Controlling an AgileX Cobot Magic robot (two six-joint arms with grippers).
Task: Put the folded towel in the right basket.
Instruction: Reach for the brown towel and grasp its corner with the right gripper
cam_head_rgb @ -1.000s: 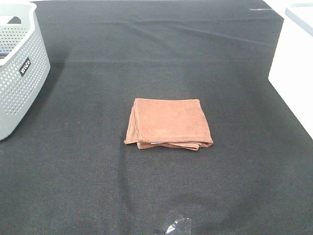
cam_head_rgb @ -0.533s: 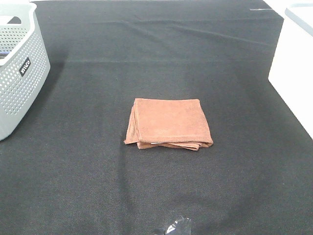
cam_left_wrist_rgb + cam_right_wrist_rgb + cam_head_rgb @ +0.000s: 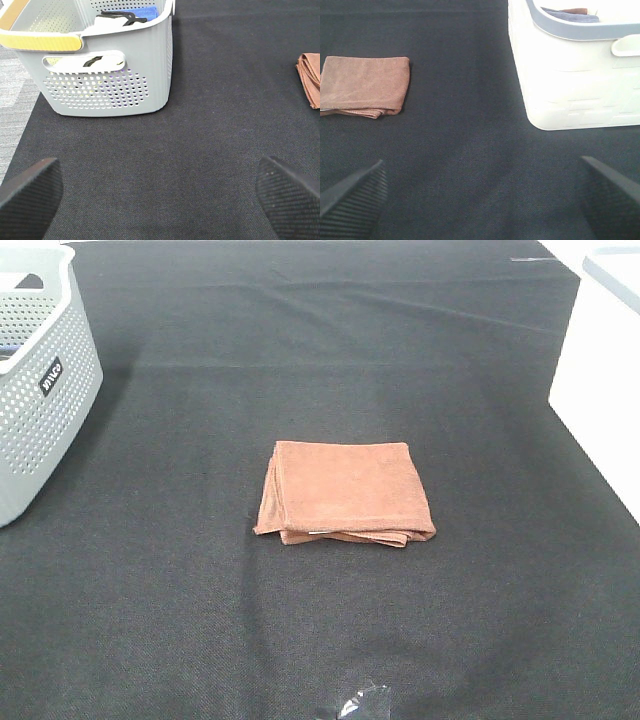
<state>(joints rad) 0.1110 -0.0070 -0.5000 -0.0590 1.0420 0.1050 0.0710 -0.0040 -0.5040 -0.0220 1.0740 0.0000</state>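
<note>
A folded brown towel (image 3: 345,492) lies flat in the middle of the black table cloth; it also shows in the right wrist view (image 3: 364,85) and its edge shows in the left wrist view (image 3: 311,77). The right basket (image 3: 598,380) is white, at the table's right edge, and in the right wrist view (image 3: 575,85) it holds folded cloths. My left gripper (image 3: 160,195) is open and empty, near the grey basket. My right gripper (image 3: 480,197) is open and empty, between the towel and the white basket, short of both. Neither gripper shows in the high view.
A grey perforated basket (image 3: 35,390) stands at the left edge; in the left wrist view (image 3: 100,70) it holds black and blue cloths. A small shiny scrap (image 3: 360,703) lies at the table's front edge.
</note>
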